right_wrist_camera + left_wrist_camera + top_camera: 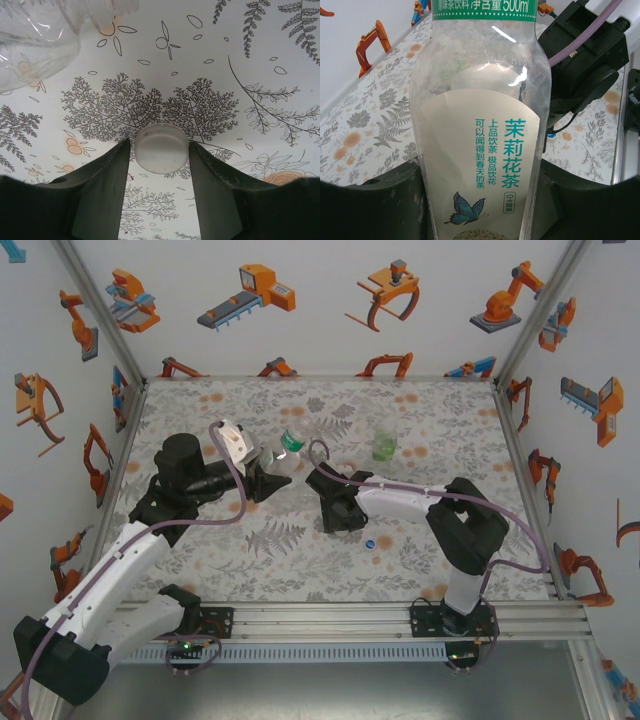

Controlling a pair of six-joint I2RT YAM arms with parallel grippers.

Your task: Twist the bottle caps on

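A colourless bottle [480, 125] with a cream label and a butterfly on it is clamped between my left gripper's [480, 210] fingers [370, 205]. From above, the bottle [286, 452] hangs tilted over the mat in the left gripper [268, 472]. Its bare, uncapped neck [107, 12] shows at the top left of the right wrist view. My right gripper [161, 165] is low over the mat with a white cap [161, 148] between its fingertips [107, 190]; a thin gap shows on the cap's left side. A blue cap [371, 542] lies on the mat. A green-tinted bottle [384, 445] stands upright beyond it.
The floral mat [260, 540] covers the table inside white walls with an aluminium frame [520, 470]. The right arm's wrist [585, 65] is close behind the held bottle. The right arm's elbow [465, 530] stands at the front right.
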